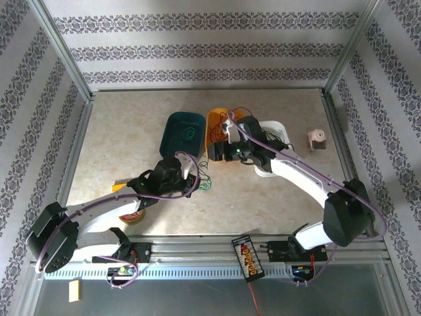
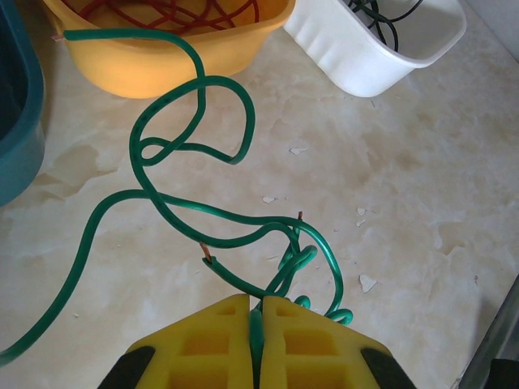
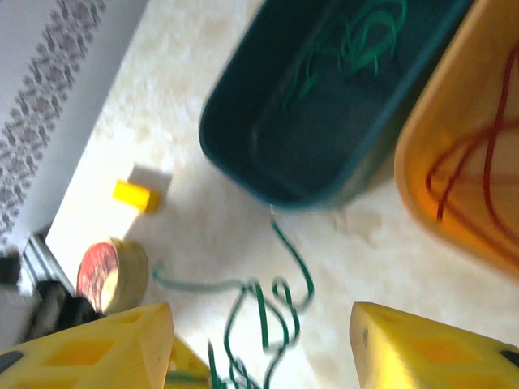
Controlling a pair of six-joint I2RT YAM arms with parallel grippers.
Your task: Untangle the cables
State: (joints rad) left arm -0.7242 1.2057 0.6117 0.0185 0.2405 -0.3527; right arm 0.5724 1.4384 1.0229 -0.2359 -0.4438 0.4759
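While the left gripper is pinched tight on the green cable, whose loops sprawl over the middle of the table just on the near side of the bins, the right gripper hangs above with its fingers spread wide and nothing between them. Red cables lie in the orange bin, black cables in the white bin and green strands in the teal bin, toward the table's far edge.

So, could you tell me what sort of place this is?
Probably a robotics lab test cell: the left arm and right arm are bolted to an aluminium rail, wallpapered panels box in the tabletop, and a teal bin, an orange bin and a white bin sit near a green cable.
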